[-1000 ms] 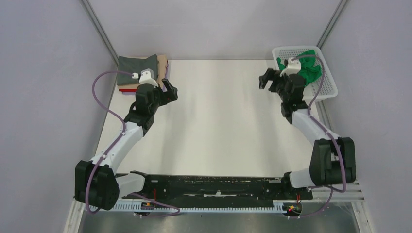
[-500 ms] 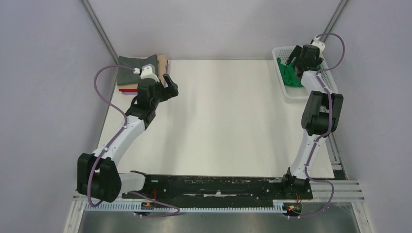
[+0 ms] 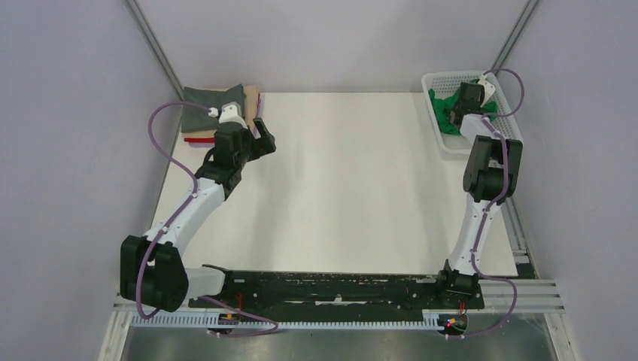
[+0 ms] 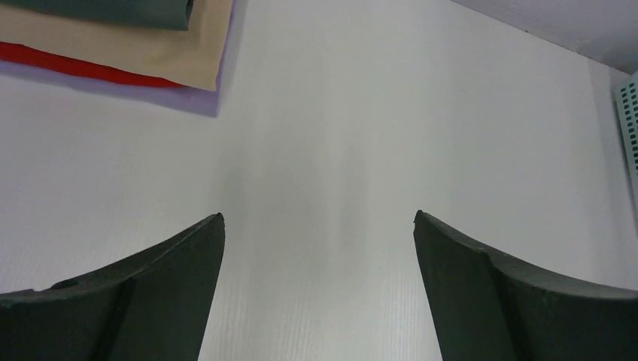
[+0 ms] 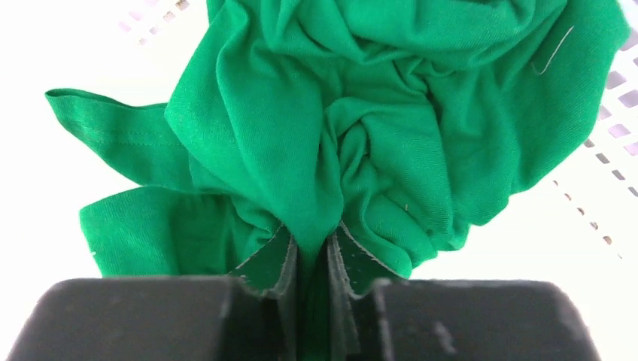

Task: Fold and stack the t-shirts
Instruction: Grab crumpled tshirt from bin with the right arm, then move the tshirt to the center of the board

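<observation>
Pale grey walls close round a white table (image 3: 338, 195). At about two o'clock on it sits a white mesh basket (image 3: 451, 74). At ten o'clock lies the stack of folded t-shirts (image 3: 218, 101), grey over tan over red. The right arm reaches into the basket, where the green t-shirt (image 5: 376, 98) lies in a crumpled heap. The right gripper (image 5: 312, 252) is pinched almost closed on a ridge of that green cloth, which bunches up between its fingers. The left gripper (image 4: 318, 226) hangs over the table at about four o'clock of the stack, jaws spread wide and holding nothing.

From where I stand, the job now is getting the shirt out. A slow, straight lift looks best, until the trailing sleeve and hem clear the rim, since loose cloth could snag the mesh and drag the light basket along. After that I'd carry it toward the table's centre, where the left gripper could take a second edge and spread it flat.
</observation>
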Controlling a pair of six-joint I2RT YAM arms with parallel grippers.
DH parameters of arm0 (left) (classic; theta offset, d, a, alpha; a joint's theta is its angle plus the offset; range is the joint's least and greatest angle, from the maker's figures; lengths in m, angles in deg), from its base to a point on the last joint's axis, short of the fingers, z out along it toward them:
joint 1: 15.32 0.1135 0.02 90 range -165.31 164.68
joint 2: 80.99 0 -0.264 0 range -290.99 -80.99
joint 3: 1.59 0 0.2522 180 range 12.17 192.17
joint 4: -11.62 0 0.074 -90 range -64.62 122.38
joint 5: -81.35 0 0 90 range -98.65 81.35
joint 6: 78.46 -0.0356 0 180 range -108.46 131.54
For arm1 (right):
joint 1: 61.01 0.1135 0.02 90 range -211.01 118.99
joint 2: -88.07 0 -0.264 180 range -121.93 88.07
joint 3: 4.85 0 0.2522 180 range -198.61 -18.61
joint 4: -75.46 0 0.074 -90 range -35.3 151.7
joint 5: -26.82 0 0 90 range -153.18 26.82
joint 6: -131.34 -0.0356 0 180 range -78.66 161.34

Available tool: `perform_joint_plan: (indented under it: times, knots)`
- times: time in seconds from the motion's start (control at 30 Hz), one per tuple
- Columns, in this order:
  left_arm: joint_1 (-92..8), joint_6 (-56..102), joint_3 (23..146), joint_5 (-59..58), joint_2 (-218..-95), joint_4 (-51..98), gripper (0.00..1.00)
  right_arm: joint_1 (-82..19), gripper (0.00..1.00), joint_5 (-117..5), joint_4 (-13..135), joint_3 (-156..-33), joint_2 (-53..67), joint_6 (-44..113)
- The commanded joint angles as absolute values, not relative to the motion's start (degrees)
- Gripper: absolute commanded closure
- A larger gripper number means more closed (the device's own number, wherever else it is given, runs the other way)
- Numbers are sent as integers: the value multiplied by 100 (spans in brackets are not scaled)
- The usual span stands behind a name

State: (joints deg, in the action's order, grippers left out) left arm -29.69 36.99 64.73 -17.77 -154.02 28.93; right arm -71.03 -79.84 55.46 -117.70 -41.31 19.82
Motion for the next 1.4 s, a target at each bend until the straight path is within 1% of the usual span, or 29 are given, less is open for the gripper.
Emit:
perform_joint_plan:
  times: [0.0, 0.03, 0.2, 0.33, 0.4, 0.5, 0.57, 0.67, 0.8, 0.97, 1.0, 1.07, 1.13, 1.23, 1.27, 1.3, 1.33, 1.37]
  knots:
    - [-2956, 3501, 6640, -1946, -15269, 2872, 0, -7111, 96, -8107, 6112, -11846, -3740, 1858]
    - [-2955, 3493, 6627, -1946, -15249, 2872, 0, -7125, 100, -8126, 6204, -11863, -3557, 1941]
    - [-2958, 3479, 6477, -1913, -15066, 2713, 0, -7158, 100, -7872, 6510, -12297, -2745, 2419]
    - [-2955, 3533, 6333, -1902, -14921, 2611, 0, -7165, 100, -7287, 6849, -12169, -1976, 2542]
    - [-2959, 3586, 6236, -1890, -14841, 2568, 0, -7152, 100, -6709, 6928, -12194, -1669, 2476]
    - [-2957, 3701, 6035, -1877, -14728, 2319, 0, -7094, 100, -5386, 7022, -12397, -1406, 2275]
    - [-2962, 3777, 5872, -1905, -14655, 2182, 0, -6887, 100, -4655, 7038, -12569, -1301, 2221]
    - [-2956, 3881, 5709, -2018, -14582, 2082, 0, -6369, 100, -3890, 6791, -12911, -1224, 2470]
    - [-2955, 4028, 5575, -2252, -14499, 2094, 0, -5579, 100, -2899, 6781, -13045, -1178, 2561]
    - [-2955, 4619, 5253, -3120, -14181, 2213, 0, -4843, 100, -1737, 6571, -12968, -1174, 2841]
    - [-2960, 4758, 5188, -3279, -14110, 2257, 0, -4753, 98, -1542, 6477, -12846, -1153, 2965]
    - [-2955, 4950, 5126, -3466, -13984, 2408, 0, -4660, 92, -1299, 6322, -12310, -1043, 3199]
    - [-2955, 5034, 5095, -3489, -13907, 2505, 0, -4676, 84, -1225, 6220, -11604, -889, 3550]
    - [-2955, 5184, 5128, -3462, -13914, 2850, 0, -4819, 74, -1612, 5944, -10487, -766, 4040]
    - [-2955, 5231, 5160, -3453, -13948, 2981, 0, -4947, 68, -1806, 5858, -10139, -785, 4072]
    - [-2955, 5271, 5182, -3436, -13982, 3097, 0, -5092, 57, -2056, 5774, -9917, -839, 4082]
    - [-2955, 5301, 5206, -3419, -14027, 3252, 0, -5282, 19, -2328, 5599, -9762, -927, 4087]
    - [-2955, 5338, 5214, -3399, -14075, 3367, 0, -5454, 3, -2802, 5368, -9672, -1008, 4088]
